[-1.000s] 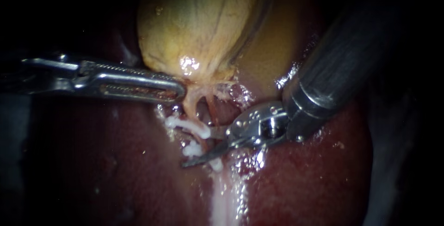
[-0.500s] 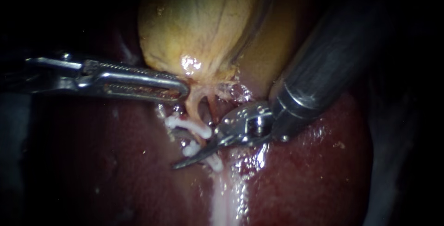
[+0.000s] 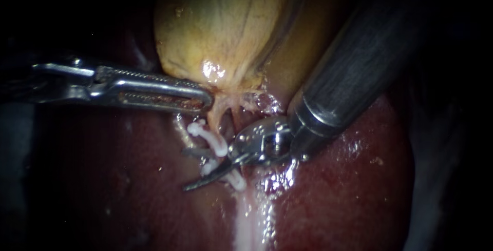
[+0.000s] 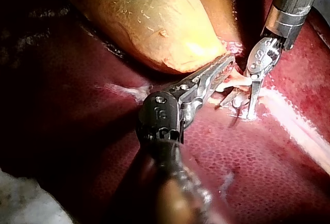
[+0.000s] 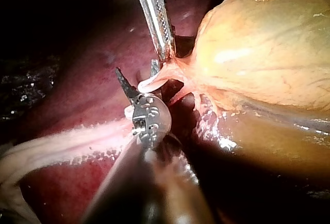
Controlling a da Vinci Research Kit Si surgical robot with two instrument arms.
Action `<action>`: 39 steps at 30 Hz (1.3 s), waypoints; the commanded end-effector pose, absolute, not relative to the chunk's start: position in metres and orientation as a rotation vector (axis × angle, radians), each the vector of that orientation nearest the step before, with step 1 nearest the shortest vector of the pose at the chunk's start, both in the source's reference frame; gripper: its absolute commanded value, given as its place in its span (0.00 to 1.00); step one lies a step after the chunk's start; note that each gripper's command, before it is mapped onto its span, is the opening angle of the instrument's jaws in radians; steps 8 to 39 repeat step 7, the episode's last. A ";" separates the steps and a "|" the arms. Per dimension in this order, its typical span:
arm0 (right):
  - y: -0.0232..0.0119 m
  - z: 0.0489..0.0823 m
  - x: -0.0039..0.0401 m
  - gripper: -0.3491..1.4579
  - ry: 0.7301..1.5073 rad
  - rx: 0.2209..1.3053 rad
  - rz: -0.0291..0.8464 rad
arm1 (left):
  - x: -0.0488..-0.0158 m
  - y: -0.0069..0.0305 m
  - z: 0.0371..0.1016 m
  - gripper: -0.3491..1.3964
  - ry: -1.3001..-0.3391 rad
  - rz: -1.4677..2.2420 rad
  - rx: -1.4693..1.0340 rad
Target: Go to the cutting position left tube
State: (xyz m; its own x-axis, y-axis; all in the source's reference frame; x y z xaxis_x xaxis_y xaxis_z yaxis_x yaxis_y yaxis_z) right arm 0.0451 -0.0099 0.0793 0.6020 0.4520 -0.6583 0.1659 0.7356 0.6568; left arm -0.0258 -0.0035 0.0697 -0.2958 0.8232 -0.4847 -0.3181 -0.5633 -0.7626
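Right instrument [image 3: 186,170] blades spread, left tube [image 3: 213,118] between them near clips [image 3: 208,137], left instrument [image 3: 205,99] pinching gallbladder [image 3: 221,30] neck

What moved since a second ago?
The right instrument slid sideways toward the left tube, and its open blades now sit beside the white clips. The left instrument kept its hold on the gallbladder. The liver did not shift.
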 end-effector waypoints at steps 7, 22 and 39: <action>-0.0099 0.0793 0.0451 0.76 0.931 0.751 0.184 | -0.0258 -0.0035 0.0697 0.00 -0.705 1.934 -1.171; -0.0099 0.0793 0.0451 0.76 0.931 0.751 0.184 | -0.0258 -0.0035 0.0697 0.00 -0.705 1.934 -1.171; -0.0099 0.0793 0.0451 0.76 0.931 0.751 0.184 | -0.0258 -0.0035 0.0697 0.00 -0.705 1.934 -1.171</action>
